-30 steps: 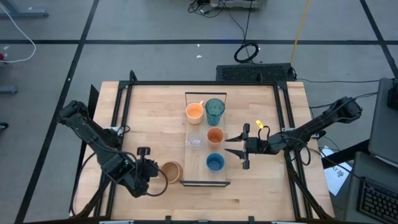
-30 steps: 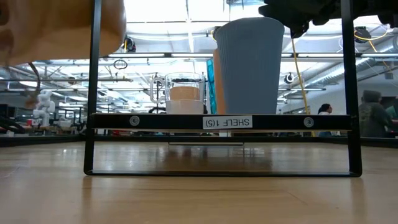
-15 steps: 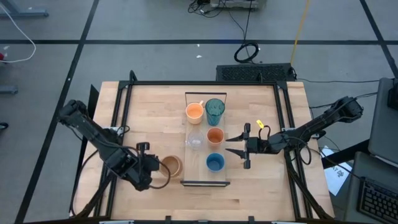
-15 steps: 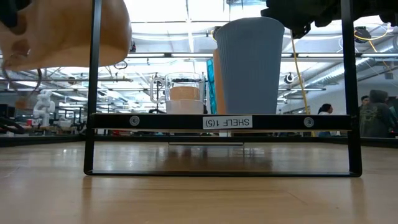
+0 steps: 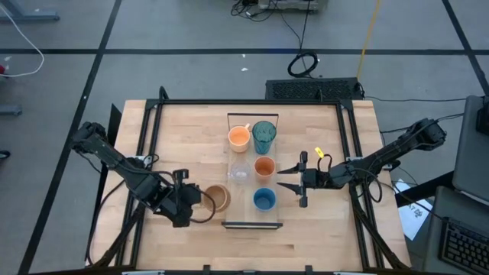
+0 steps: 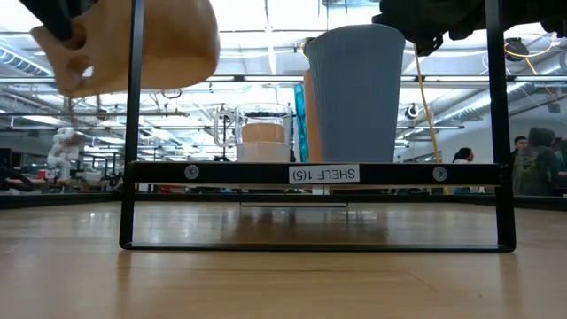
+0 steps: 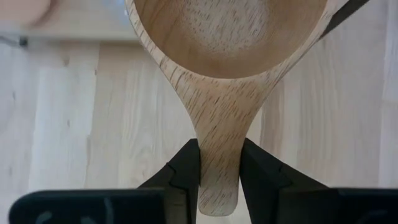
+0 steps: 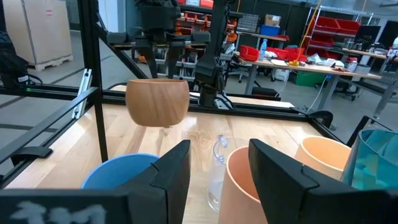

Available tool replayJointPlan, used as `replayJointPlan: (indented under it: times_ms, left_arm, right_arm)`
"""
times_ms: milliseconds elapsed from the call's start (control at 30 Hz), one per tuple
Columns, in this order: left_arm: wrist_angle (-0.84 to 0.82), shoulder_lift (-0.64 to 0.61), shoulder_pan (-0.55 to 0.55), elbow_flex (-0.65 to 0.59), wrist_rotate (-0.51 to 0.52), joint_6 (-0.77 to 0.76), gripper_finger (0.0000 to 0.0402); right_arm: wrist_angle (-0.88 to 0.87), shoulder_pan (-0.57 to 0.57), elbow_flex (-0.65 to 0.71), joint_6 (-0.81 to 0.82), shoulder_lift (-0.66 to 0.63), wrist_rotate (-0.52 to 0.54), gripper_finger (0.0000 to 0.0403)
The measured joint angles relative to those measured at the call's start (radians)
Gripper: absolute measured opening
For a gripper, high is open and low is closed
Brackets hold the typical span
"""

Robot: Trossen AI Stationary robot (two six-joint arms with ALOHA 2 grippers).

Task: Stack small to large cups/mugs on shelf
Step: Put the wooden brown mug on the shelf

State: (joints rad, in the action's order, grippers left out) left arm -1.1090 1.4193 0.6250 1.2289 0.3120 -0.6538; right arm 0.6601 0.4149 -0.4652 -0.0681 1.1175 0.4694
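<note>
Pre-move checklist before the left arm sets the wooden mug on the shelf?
1. Grip: left tool shut on the wooden mug's handle, fingers on both sides: ok.
2. Mug lifted off the tabletop, seen raised in the low view: ok.
3. Mug over the shelf: not ok, it hangs just beside the shelf's left edge.
4. Free spot on the near left of the shelf, in front of the clear cup: ok.
5. Right tool out of the way: ok, open, beside the shelf's right edge near the blue cup.
6. Mug level: cannot tell.
</note>
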Motion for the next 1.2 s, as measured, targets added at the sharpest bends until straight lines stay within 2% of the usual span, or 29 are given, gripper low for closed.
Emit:
replayJointPlan:
  times_ms: [333, 700, 1200]
  left_arm:
    - [0.09, 0.008, -0.077, -0.028, 0.014, 0.17, 0.0088]
    - [0.249, 0.008, -0.139, -0.13, -0.053, 0.301, 0.0088]
    - [0.316, 0.022, -0.185, -0.149, -0.062, 0.478, 0.0088]
  right_arm:
    - [0.0, 0.0, 0.0, -0.015, 0.0, 0.0, 0.0152]
    - [-0.002, 0.0, 0.0, -0.04, -0.044, 0.0, 0.0152]
    - [-0.06, 0.0, 0.0, -0.057, -0.09, 0.001, 0.0152]
